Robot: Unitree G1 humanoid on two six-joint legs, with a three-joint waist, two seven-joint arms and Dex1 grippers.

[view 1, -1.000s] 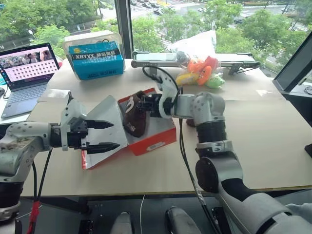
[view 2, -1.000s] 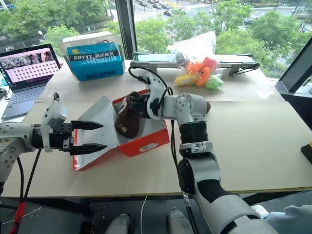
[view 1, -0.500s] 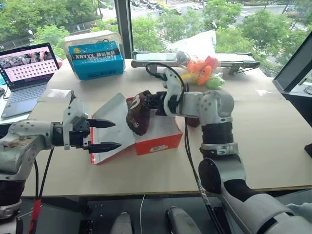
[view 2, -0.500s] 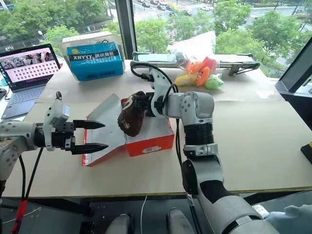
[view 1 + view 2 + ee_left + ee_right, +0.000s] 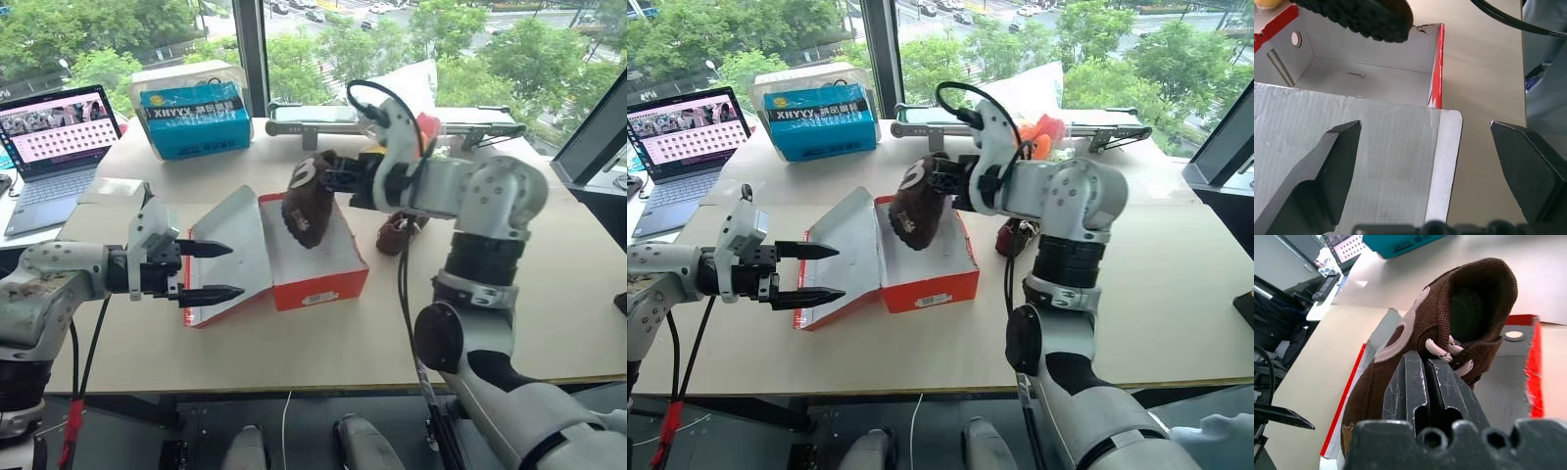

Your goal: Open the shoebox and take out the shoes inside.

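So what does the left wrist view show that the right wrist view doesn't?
Left wrist alone: the open left gripper over the grey-white inside of the lid, plus the held shoe's black treaded sole. Right wrist alone: the shut right gripper pinching the dark brown suede shoe at its light laces, and the blue box. Both: the red cardboard shoebox, open, and the tabletop.

Two brown shoes: one (image 5: 307,201) in the air over the box, one (image 5: 395,233) on the table just right of it. One red shoebox (image 5: 312,262), open. One blue box (image 5: 192,119), far left. One laptop (image 5: 54,137), far left. A bunch of plush toys (image 5: 1046,133) far right, too hidden to count.
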